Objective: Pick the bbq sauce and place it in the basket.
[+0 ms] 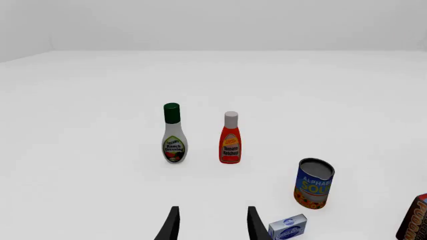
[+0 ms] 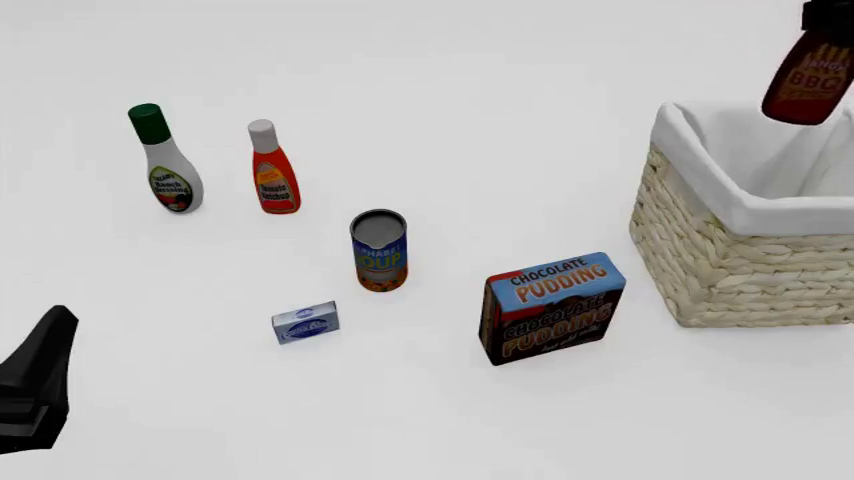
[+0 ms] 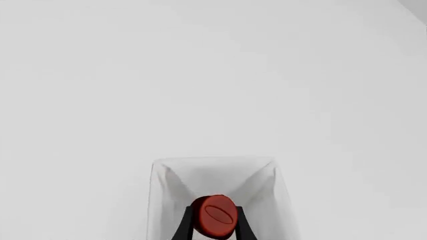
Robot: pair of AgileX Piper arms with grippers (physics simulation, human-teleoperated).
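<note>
The bbq sauce [image 2: 807,82] hangs up at the far right of the front view, above the basket [image 2: 727,262], lifted off the table, its upper part cut off by the picture's corner. The right gripper [image 3: 215,226] is clenched on it: in the right wrist view two dark fingers [image 3: 182,227] press either side of the red cap [image 3: 215,216], with the white cloth lining [image 3: 167,190] spread wide below. The front view shows only a dark scrap of that gripper at the top edge.

The basket's near wicker wall runs off the right edge, and the chocolate pudding box [image 2: 553,308] stands just beside its near left corner, apart from it. Open table lies between that box and the soup can [image 2: 379,250], with the small blue-and-white box [image 2: 306,322] nearer the camera.

Far left, the ranch bottle [image 2: 166,160] and ketchup bottle [image 2: 272,168] stand upright side by side, not touching, wide bare table behind them.

The left gripper [image 1: 210,225] sits low at the front view's left edge. Only its wrist view shows its state: fingers spread apart, nothing between them, pointing toward the two bottles.
</note>
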